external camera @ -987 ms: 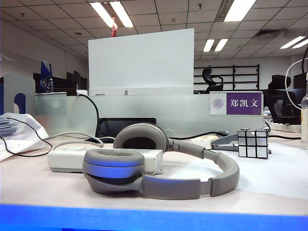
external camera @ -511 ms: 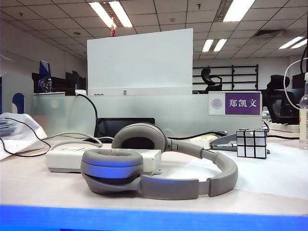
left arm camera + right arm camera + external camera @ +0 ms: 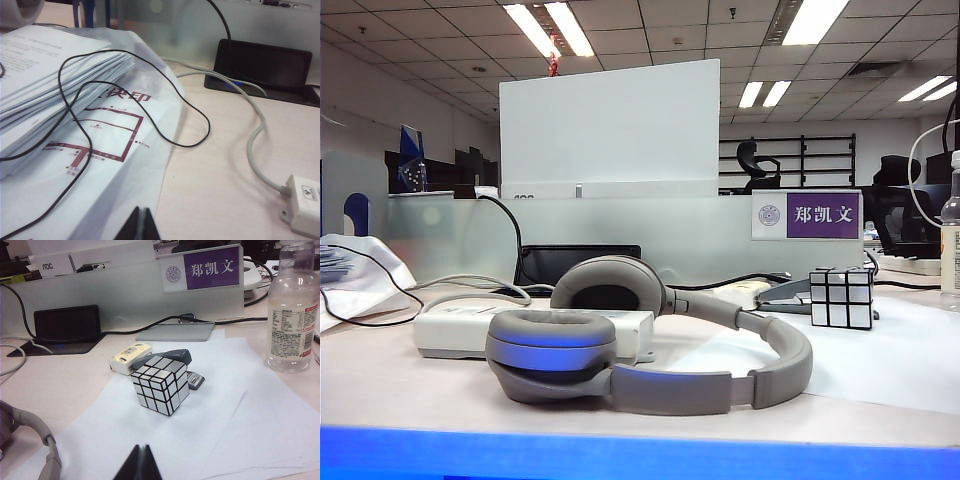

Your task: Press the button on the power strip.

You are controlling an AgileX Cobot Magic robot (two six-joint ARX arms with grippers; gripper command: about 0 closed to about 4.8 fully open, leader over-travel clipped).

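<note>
The off-white power strip (image 3: 455,332) lies on the desk at the left, directly behind the grey headphones' near ear cup (image 3: 552,352). Its pale grey cable (image 3: 470,284) curls off behind it. In the left wrist view one end of the power strip (image 3: 305,204) shows, with the cable (image 3: 254,142) running from it. I cannot make out its button. My left gripper (image 3: 142,211) is shut and empty above the plastic bag's edge, well short of the strip. Shut and empty too, my right gripper (image 3: 142,448) hovers over white paper (image 3: 235,430). Neither gripper appears in the exterior view.
A bagged paper stack (image 3: 47,90) with a thin black wire (image 3: 197,112) over it lies left of the strip. A mirror cube (image 3: 161,384), a stapler (image 3: 167,358) and a clear bottle (image 3: 294,315) stand on the right. A black box (image 3: 262,65) sits by the glass partition.
Everything in the exterior view has drifted a few pixels to the left. Nothing on the desk has moved relative to the rest.
</note>
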